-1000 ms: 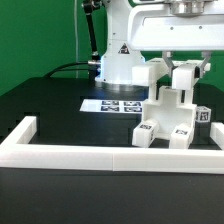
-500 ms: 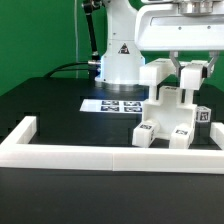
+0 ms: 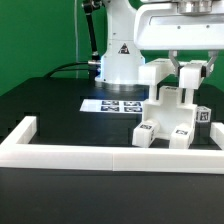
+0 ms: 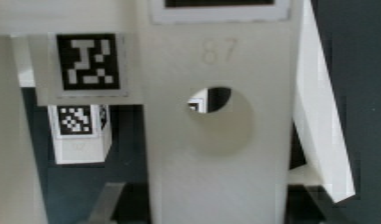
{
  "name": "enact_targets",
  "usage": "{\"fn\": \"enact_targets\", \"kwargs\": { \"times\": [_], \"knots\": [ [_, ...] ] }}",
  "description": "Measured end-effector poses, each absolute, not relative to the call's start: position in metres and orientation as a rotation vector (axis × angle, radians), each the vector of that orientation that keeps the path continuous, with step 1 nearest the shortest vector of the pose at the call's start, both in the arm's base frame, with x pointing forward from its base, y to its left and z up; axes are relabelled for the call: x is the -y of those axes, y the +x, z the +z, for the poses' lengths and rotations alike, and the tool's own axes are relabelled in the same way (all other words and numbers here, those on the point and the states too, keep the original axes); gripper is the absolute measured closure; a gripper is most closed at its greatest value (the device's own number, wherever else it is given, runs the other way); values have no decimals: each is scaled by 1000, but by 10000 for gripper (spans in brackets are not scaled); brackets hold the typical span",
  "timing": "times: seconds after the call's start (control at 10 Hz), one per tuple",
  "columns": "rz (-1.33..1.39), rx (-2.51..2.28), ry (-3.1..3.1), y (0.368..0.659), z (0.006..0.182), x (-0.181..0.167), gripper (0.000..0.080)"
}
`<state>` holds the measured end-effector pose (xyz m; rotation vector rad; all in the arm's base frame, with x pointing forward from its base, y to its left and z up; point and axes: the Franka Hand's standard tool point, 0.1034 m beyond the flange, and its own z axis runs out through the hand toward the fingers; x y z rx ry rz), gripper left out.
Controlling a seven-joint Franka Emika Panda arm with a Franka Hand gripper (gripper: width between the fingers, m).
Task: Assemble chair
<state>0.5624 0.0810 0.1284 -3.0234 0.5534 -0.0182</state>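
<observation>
jaws closed down narrow, pinching one level leg of the separate chair (image 3: pixel 168 108) back: the exterior view shows one finger on either side of that white leg, pads partly hidden

chair seat sits directly under the jaws, tipped on its edge, legs pointing toward the camera; blocky white body, small square foot tags (image 3: pixel 146 129) on the low blocks facing the camera

marker board (image 3: pixel 112 104) lies flat on the surface, lower than the jaws and off to the exterior view's left of them, just beside the chair; can't tell if they touch

white border frame (image 3: pixel 90 152) runs across nearer the camera than the jaws and well below them; chair stands inside it

arm base (image 3: pixel 120 62) is behind the jaws, to the exterior view's left

wrist view: close-up on a flat white chair panel (image 4: pixel 222 170) with a round hole (image 4: pixel 206 99) through it and a faint embossed number above the hole, not safely readable; two black-and-white side tags (image 4: pixel 89 62) on white parts beyond the panel, dark surface showing in the gaps
</observation>
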Motion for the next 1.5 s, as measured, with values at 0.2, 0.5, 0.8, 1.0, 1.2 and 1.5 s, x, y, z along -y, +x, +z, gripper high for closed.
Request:
{"fn": "enact_targets", "kwargs": {
  "times": [0.2, 0.5, 0.8, 1.0, 1.2, 1.5],
  "knots": [
    [-16, -554, -3024, 562, 127, -81, 509],
    [-16, -562, -3022, 561, 128, -82, 509],
    [-10, -559, -3023, 557, 127, -83, 509],
    [-32, -560, -3023, 560, 126, -80, 509],
    [-41, -559, -3022, 561, 127, -80, 509],
    [-43, -559, -3021, 561, 127, -80, 509]
  ]
}}
